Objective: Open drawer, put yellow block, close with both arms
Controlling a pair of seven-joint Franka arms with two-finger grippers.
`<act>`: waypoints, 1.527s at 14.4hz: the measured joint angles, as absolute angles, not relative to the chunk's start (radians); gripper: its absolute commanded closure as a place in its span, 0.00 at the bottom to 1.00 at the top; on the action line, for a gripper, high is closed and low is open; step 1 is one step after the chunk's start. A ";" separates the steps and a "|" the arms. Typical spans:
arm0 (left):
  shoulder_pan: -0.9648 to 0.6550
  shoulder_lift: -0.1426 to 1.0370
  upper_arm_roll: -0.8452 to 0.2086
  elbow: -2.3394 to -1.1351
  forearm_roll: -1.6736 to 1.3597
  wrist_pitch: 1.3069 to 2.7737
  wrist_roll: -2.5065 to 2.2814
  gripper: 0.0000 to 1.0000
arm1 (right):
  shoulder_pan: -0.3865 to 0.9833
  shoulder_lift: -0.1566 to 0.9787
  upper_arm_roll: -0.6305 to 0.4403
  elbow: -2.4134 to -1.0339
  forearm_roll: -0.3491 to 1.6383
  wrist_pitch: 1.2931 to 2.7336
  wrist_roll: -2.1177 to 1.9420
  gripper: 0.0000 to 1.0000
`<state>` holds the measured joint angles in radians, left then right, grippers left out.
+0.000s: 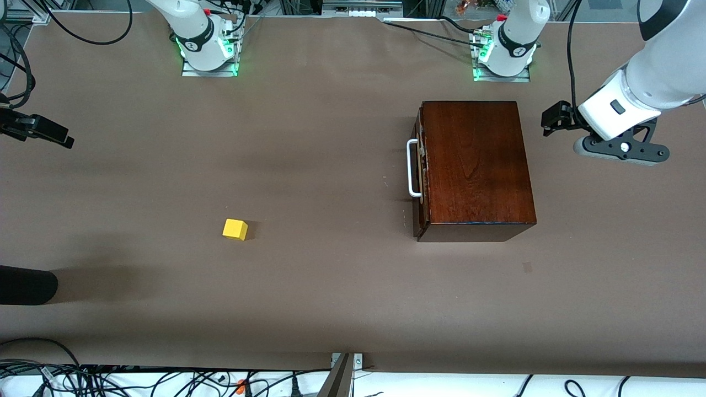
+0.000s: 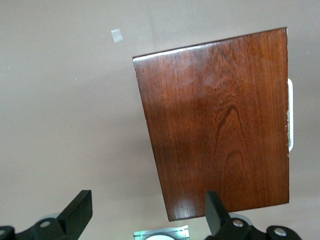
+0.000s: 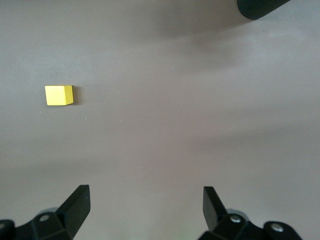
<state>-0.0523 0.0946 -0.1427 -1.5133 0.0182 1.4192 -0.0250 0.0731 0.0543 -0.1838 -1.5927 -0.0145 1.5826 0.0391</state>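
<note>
Drawer (image 1: 420, 168) shut; yellow block (image 1: 235, 229) lies apart, table (image 1: 331, 286) between.

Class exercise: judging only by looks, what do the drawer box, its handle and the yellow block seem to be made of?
Drawer box: apparently wood, dark reddish-brown, with visible grain and a glossy sheen suggesting varnish. Handle: white, smooth U-shaped bar, plastic or painted metal; cannot tell which. Yellow block: plain, evenly bright yellow, matte, no grain showing; painted wood or plastic.
</note>
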 measured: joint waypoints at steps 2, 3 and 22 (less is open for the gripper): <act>-0.053 0.095 -0.172 -1.513 0.004 1.397 -0.024 0.00 | 0.074 0.058 -0.183 -1.593 -0.015 1.582 0.039 0.00; -0.054 0.095 -0.193 -1.513 -0.005 1.394 -0.024 0.00 | 0.075 0.060 -0.182 -1.593 -0.015 1.582 0.039 0.00; -0.342 0.445 -0.291 -1.510 -0.031 1.906 -0.236 0.00 | 0.138 0.116 -0.176 -1.595 -0.015 1.579 0.040 0.00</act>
<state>-0.3415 0.4449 -0.2913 -1.5105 -0.0310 1.9061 -0.2363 0.1377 0.1156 -0.1759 -1.5946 -0.0147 1.5793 0.0401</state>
